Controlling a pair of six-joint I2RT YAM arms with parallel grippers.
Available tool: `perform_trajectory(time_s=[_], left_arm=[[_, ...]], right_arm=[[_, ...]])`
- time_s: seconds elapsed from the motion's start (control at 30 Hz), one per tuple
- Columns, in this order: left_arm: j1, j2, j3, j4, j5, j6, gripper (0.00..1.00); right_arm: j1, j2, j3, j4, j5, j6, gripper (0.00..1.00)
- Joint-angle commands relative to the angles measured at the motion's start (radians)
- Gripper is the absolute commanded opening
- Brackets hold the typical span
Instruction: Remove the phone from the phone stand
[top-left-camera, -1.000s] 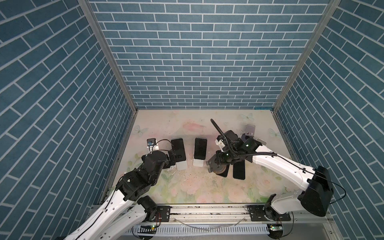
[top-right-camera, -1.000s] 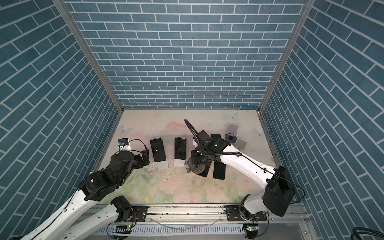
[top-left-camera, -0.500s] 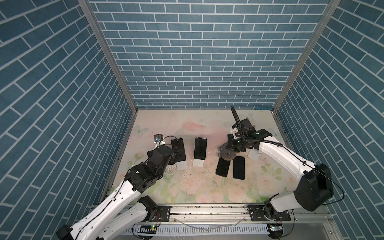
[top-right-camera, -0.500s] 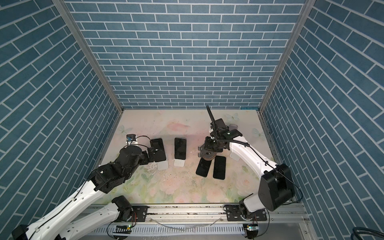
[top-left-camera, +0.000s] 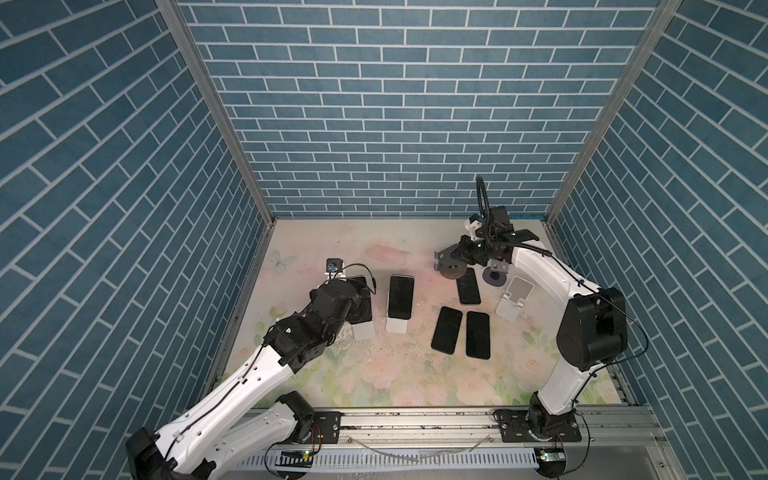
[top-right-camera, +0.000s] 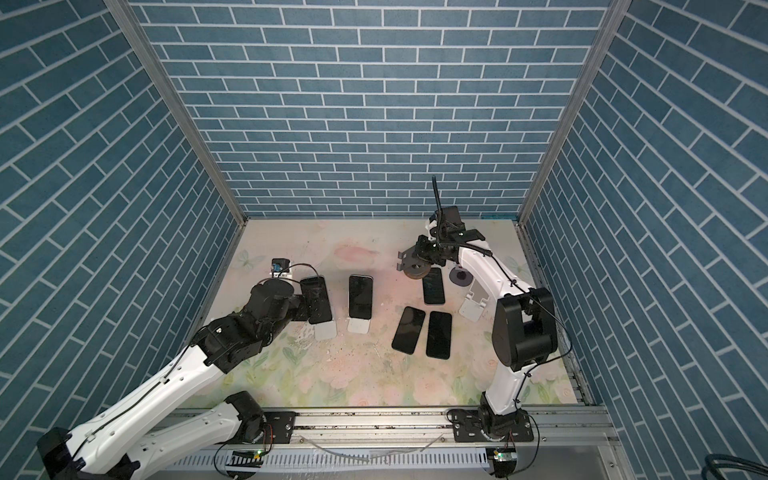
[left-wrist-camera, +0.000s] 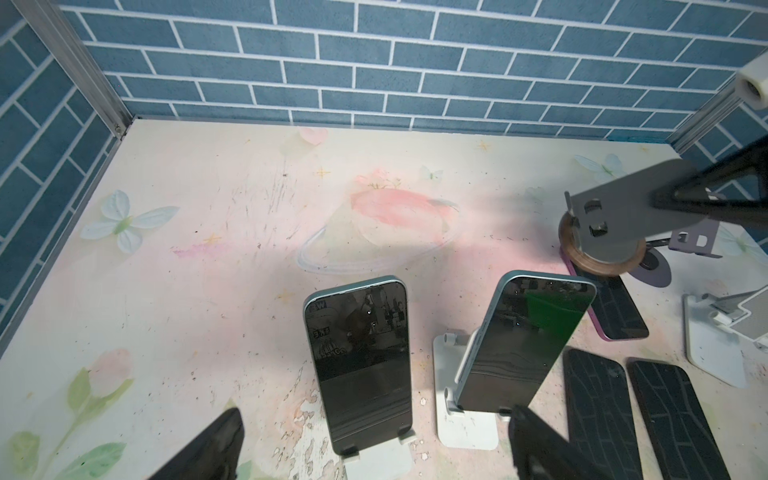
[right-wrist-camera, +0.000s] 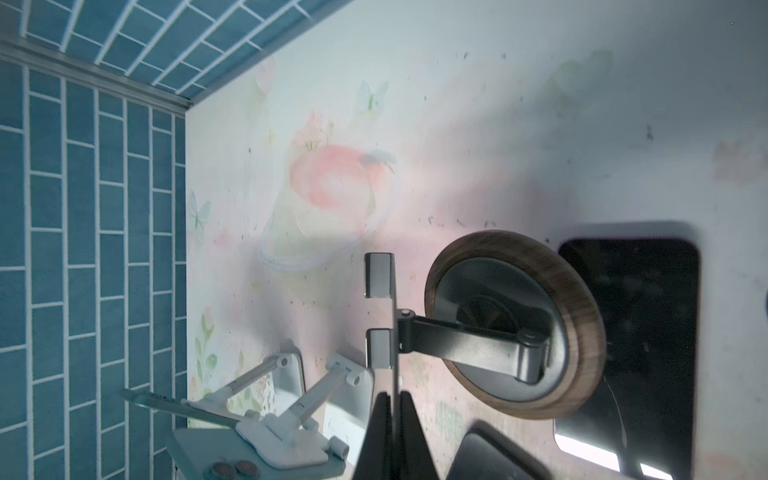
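Ahead of the spread left jaws, the phone (left-wrist-camera: 359, 365) leans on its stand (left-wrist-camera: 380, 457).

left end effector (left-wrist-camera: 376, 415) spread wide, right end effector (right-wrist-camera: 392, 399) clamped.

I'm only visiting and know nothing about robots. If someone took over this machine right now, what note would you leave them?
Claws: the left claw is open, lined up on the left phone but not gripping it. The right claw is shut on the plate of the wood-based stand, which carries no phone.
Done, it seems: three flat phones lie on the table, off any stand.
To do: the left phone leans on its white stand and the second phone leans on another. Lift both off.
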Motion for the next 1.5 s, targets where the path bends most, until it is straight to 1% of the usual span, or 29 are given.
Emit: perform_trajectory(time_s=[0.0, 0.27, 0.57, 0.83, 1.07, 1.1, 1.3, 1.47], left_arm=[[0.006, 0.011, 0.032, 0.033, 0.011, 0.026, 1.00], [0.006, 0.039, 0.045, 0.030, 0.014, 0.018, 1.00], [0.006, 0.081, 0.068, 0.036, 0.028, 0.021, 1.00], [0.005, 0.120, 0.085, 0.045, 0.038, 0.024, 1.00], [0.005, 0.138, 0.095, 0.048, 0.044, 0.026, 1.00], [0.006, 0.141, 0.096, 0.049, 0.044, 0.026, 1.00], [0.005, 0.144, 0.096, 0.047, 0.045, 0.026, 1.00], [0.005, 0.144, 0.095, 0.046, 0.045, 0.025, 1.00]], right_arm=[[-0.032, 0.046, 0.089, 0.084, -0.048, -0.035, 0.00], [-0.103, 0.187, 0.220, 0.123, -0.096, -0.031, 0.00], [-0.150, 0.312, 0.322, 0.118, -0.103, -0.028, 0.00], [-0.173, 0.377, 0.337, 0.112, -0.105, -0.023, 0.00], [-0.183, 0.395, 0.343, 0.113, -0.109, -0.017, 0.00], [-0.184, 0.424, 0.345, 0.112, -0.109, -0.017, 0.00], [-0.190, 0.437, 0.348, 0.111, -0.112, -0.013, 0.00], [-0.193, 0.446, 0.359, 0.105, -0.115, -0.013, 0.06]])
